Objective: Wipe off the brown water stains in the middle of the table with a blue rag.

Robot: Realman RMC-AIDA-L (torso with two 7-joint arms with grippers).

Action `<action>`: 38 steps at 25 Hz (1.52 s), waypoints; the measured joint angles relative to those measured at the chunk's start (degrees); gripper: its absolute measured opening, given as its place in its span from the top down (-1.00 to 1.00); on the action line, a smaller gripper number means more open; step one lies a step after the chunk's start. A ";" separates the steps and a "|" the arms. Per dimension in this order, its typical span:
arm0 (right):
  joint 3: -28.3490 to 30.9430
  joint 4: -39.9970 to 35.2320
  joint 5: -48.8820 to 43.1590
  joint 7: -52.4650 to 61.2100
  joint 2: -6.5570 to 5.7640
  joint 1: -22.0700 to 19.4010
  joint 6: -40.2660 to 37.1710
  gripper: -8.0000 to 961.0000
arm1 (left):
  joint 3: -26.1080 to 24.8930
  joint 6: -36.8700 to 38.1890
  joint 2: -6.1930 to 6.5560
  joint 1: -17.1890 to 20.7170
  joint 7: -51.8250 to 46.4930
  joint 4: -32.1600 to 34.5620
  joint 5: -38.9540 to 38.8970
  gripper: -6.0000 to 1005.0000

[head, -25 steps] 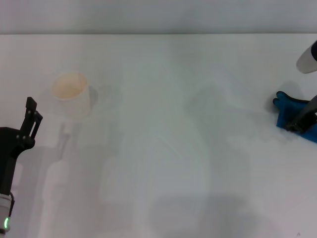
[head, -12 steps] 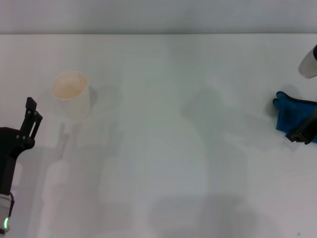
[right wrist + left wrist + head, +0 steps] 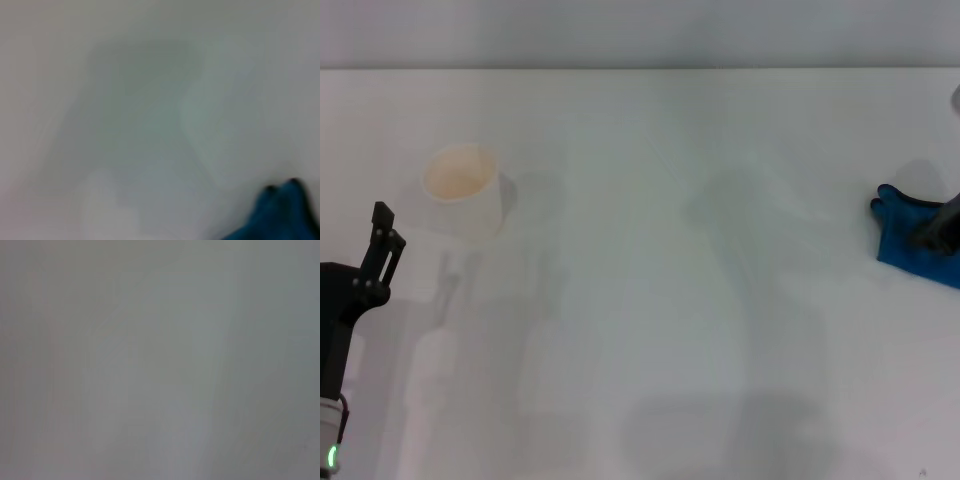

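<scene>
Now: rag at the table's right edge

Bunched, the blue rag (image 3: pixel 917 240) lies on the table (image 3: pixel 650 300), the right pincer (image 3: pixel 942 232) on it; grip unclear. Left pincer (image 3: pixel 382 245) hangs released at the left edge, near a white cup (image 3: pixel 463 190).

Left gripper (image 3: pixel 384 232) low, right gripper (image 3: pixel 942 232) outboard.

A bright blue rag (image 3: pixel 912 243) lies bunched at the far right edge of the white surface (image 3: pixel 650 300), its rumpled corners pointing toward the middle. The right wrist view catches one dark-tipped corner of the cloth. No brown stain can be made out on the pale, smooth surface.
</scene>
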 joint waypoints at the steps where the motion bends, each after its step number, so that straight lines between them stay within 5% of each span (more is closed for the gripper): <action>1: 1.30 -0.14 0.20 0.01 0.01 -0.19 0.41 0.76 | 0.01 -0.06 0.00 0.02 0.00 0.05 0.00 -0.72; 6: 4.28 0.66 1.07 0.01 0.03 -2.00 6.18 0.76 | 0.09 -0.63 0.00 -0.15 0.00 0.05 0.00 -0.72; 15: -0.29 9.73 1.20 -0.02 0.12 -1.98 16.81 0.77 | 0.01 -0.65 -0.01 -0.43 0.00 0.22 0.00 -0.72; 28: -2.21 9.86 3.94 -0.39 -0.26 -0.35 11.01 0.76 | -0.26 -0.65 -0.16 -0.52 0.00 0.38 0.00 -0.72; 38: 4.75 2.43 18.43 -3.35 -0.10 -6.92 16.94 0.74 | 0.09 -0.64 -0.18 -0.15 0.00 0.38 0.00 -0.71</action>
